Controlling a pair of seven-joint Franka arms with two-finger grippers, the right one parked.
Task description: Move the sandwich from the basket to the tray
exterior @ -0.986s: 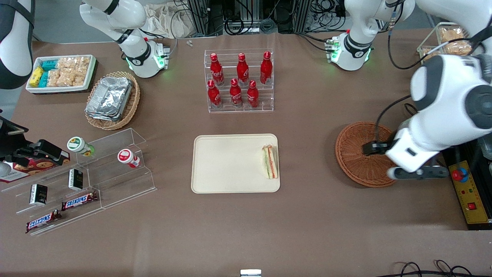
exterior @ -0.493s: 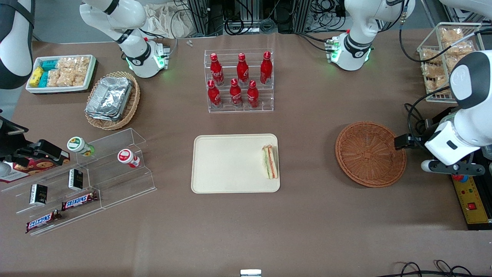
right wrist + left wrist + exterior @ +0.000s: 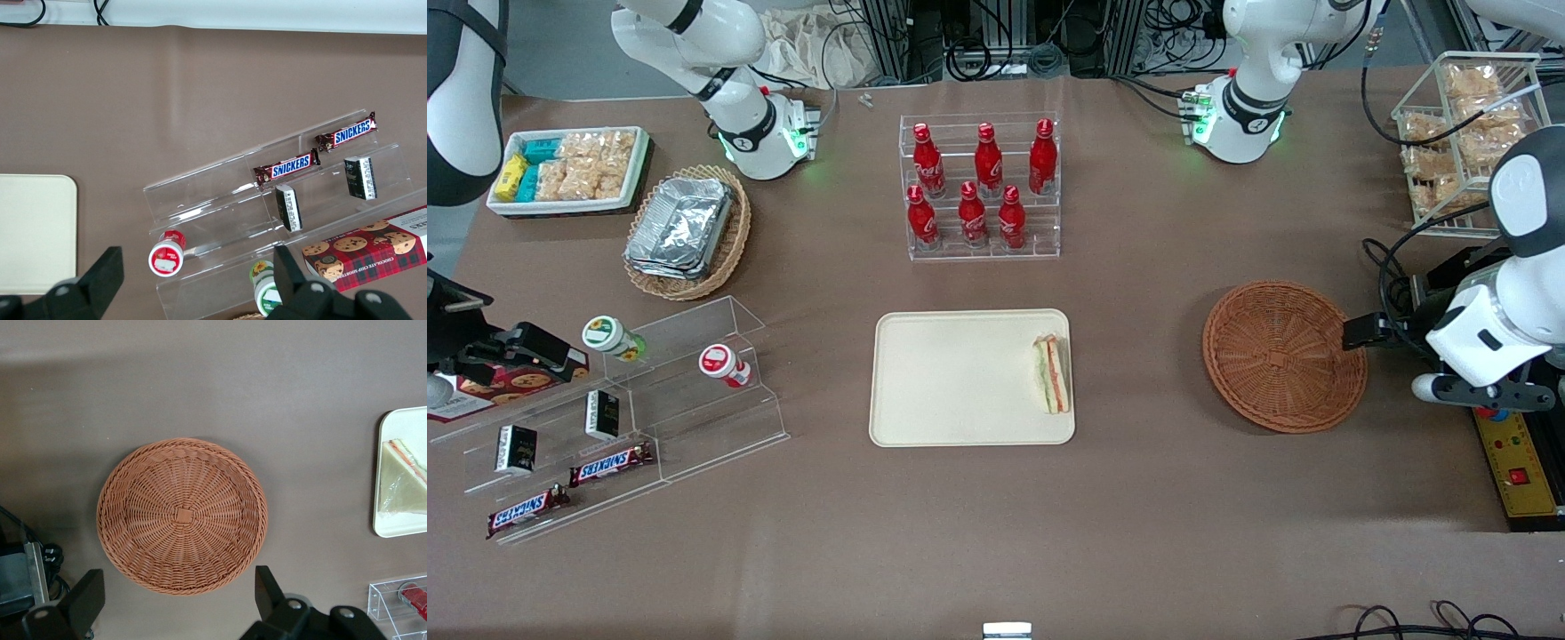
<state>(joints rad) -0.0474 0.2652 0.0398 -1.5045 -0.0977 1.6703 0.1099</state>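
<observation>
In the front view, the left arm has drawn back from over the round reddish-brown woven wicker basket (image 3: 1284, 356) and its gripper (image 3: 1478, 396) now hangs at the basket's 3 o'clock, off the rim near the desk edge. The small triangular sandwich (image 3: 1052, 374) of pale bread lies on the flat cream-beige rectangular tray (image 3: 951, 378), by its 3 o'clock rim, so the placing looks finished. A clear rack of red bottles (image 3: 979, 187) stands at the tray's 12 o'clock, blocking nothing. In the left wrist view, the gripper (image 3: 177, 603) is spread wide and empty above the bare basket (image 3: 181, 515).
</observation>
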